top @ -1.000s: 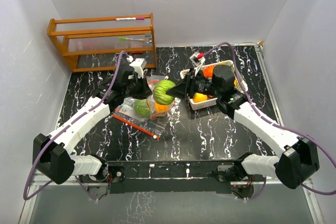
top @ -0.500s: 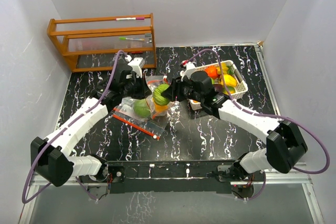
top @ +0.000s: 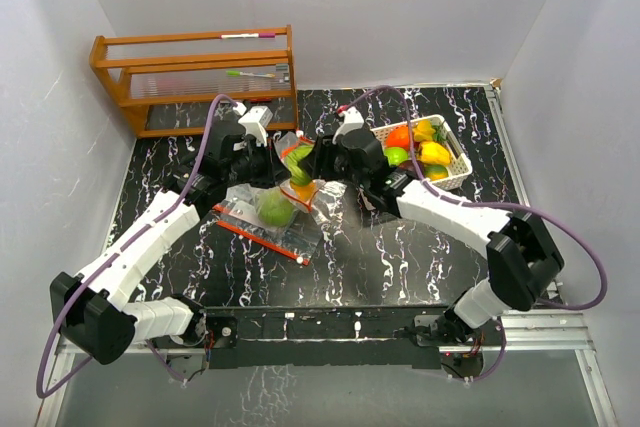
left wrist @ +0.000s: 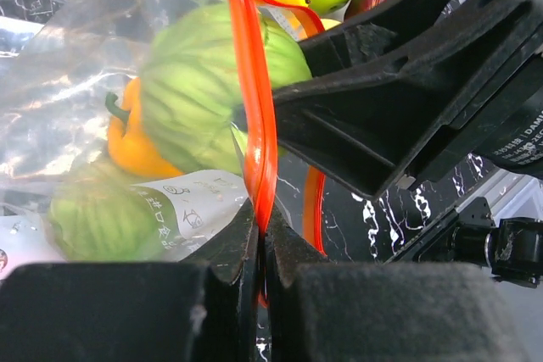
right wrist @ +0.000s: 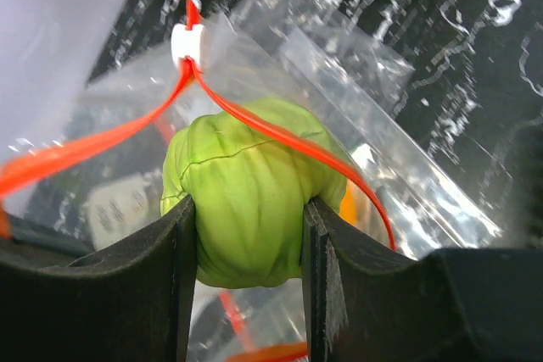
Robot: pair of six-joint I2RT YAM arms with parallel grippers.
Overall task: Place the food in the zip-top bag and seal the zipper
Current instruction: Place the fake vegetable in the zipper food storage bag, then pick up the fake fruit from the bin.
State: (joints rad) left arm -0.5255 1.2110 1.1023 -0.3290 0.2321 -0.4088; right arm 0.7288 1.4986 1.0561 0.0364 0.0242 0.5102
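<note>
A: Black marbled desk (top: 400, 257); the zip-top bag (top: 262, 215) lies left of centre, its orange rim (left wrist: 259, 142) pinched tight in the left jaws

B: And the right jaws clamp a green squash (right wrist: 246, 201) right at the mouth

A: It looks wide. It may snag the rim, tug it free and roll away

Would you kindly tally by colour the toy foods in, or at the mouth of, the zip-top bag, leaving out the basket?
Green: 2 (held green vegetable in the right gripper at the mouth of the zip-top bag; green vegetable inside)
Orange: 1 (orange pepper inside)
Total: 3
</note>
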